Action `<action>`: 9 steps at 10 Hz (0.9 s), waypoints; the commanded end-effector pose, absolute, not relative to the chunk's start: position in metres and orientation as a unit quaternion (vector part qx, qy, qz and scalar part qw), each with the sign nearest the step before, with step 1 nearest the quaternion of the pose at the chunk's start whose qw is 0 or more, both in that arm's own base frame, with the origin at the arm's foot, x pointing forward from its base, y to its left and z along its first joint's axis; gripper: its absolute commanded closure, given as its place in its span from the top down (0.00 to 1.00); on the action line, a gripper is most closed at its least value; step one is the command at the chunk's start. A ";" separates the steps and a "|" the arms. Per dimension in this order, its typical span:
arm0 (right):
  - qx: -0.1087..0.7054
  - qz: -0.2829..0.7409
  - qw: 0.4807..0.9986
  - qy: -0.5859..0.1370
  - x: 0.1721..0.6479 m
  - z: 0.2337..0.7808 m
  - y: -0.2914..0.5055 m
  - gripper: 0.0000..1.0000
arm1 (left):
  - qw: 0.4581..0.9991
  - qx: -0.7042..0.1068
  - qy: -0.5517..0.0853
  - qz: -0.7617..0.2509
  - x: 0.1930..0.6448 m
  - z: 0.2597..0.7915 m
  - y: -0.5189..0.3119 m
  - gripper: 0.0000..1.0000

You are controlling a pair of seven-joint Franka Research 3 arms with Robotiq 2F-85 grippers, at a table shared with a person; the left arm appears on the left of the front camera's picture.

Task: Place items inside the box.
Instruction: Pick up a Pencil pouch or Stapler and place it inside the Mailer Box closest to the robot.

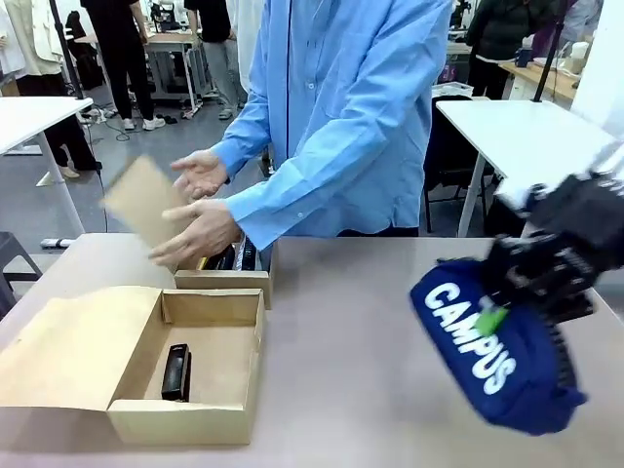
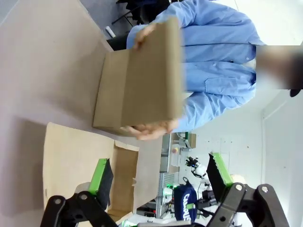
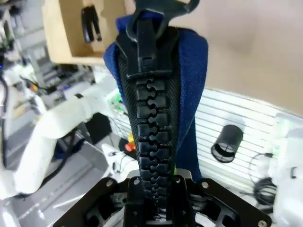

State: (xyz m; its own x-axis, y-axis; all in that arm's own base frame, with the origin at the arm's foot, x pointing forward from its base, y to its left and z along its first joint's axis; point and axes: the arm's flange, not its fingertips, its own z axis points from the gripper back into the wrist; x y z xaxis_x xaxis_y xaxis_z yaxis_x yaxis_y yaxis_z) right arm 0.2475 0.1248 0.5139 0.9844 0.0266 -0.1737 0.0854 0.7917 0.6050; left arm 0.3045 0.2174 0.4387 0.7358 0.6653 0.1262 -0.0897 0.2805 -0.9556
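My right gripper is shut on the navy "CAMPUS" zip pouch and holds it above the table's right side. In the right wrist view the pouch's big black zipper runs up from my gripper. The open cardboard box lies at the front left, well left of the pouch. A black stapler lies inside the box; both the box and the stapler show again in the right wrist view. My left gripper hangs open and empty off to the side.
A person in a blue shirt stands at the far side, one hand on a cardboard flap. It belongs to a second small box behind the open one, with dark items in it. Bare table lies between box and pouch.
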 end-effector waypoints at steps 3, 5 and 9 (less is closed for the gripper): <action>0.387 -0.043 0.919 0.061 0.235 0.452 0.094 0.07 | 0.753 -0.549 -0.271 0.242 0.304 0.438 0.218 1.00; 0.385 -0.050 0.920 0.052 0.239 0.447 0.105 0.07 | 0.753 -0.549 -0.271 0.242 0.304 0.438 0.218 1.00; 0.343 -0.046 0.937 0.047 0.236 0.459 0.138 0.07 | 0.753 -0.549 -0.271 0.242 0.304 0.438 0.218 1.00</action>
